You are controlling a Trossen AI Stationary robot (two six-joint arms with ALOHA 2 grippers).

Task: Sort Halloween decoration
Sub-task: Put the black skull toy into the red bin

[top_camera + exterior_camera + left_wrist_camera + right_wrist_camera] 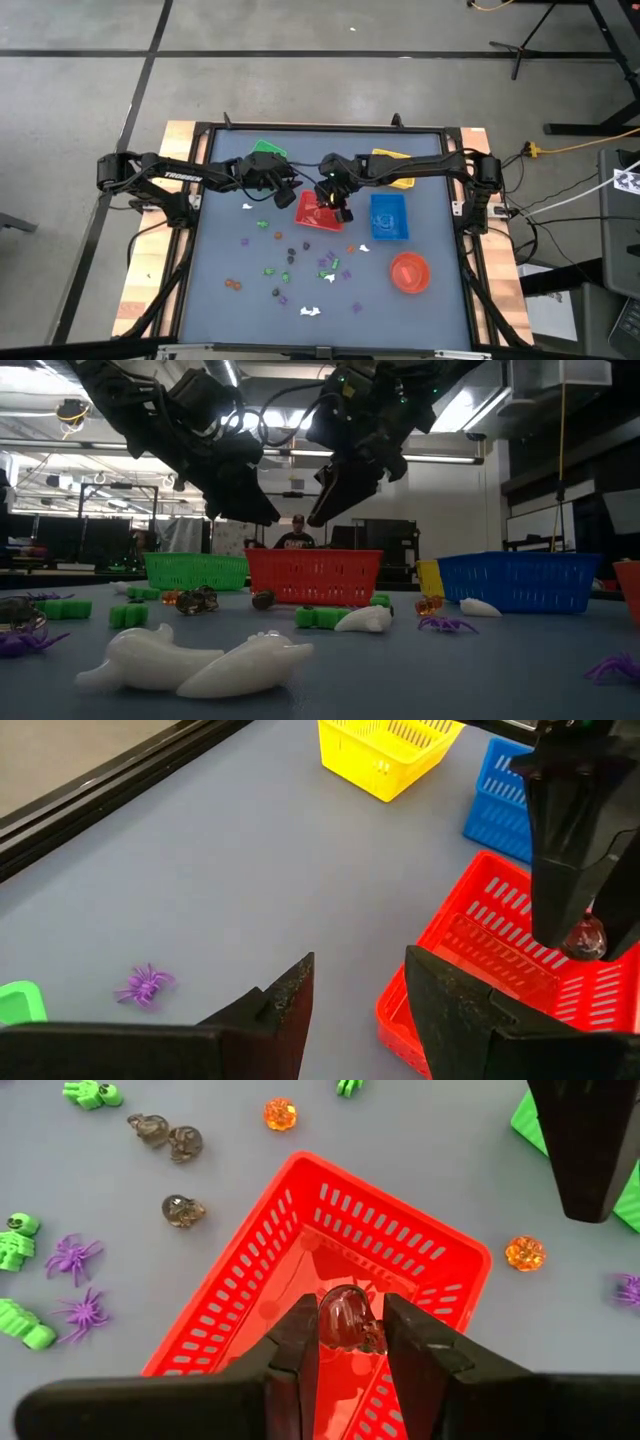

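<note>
Now right gripper (pixel 350 1330) pinches a dark skull (pixel 347 1318) above red basket (pixel 440 1250); left gripper (pixel 360 995) open.

Right claw (pixel 350 1342) clamped; left claw (pixel 358 1010) parted, both hovering mid-table.

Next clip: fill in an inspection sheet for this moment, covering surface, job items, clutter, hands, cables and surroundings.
Surface: grey-blue table, framed by black rails.
Job's things: trinkets scattered across the front half; red basket, green basket, yellow basket, blue basket.
Clutter: round red bowl.
Hands: right hand shut on a dark skull above the red basket; left hand open, empty, beside it.
Cables: yellow cord on the floor.
Surroundings: a person behind the table.
</note>
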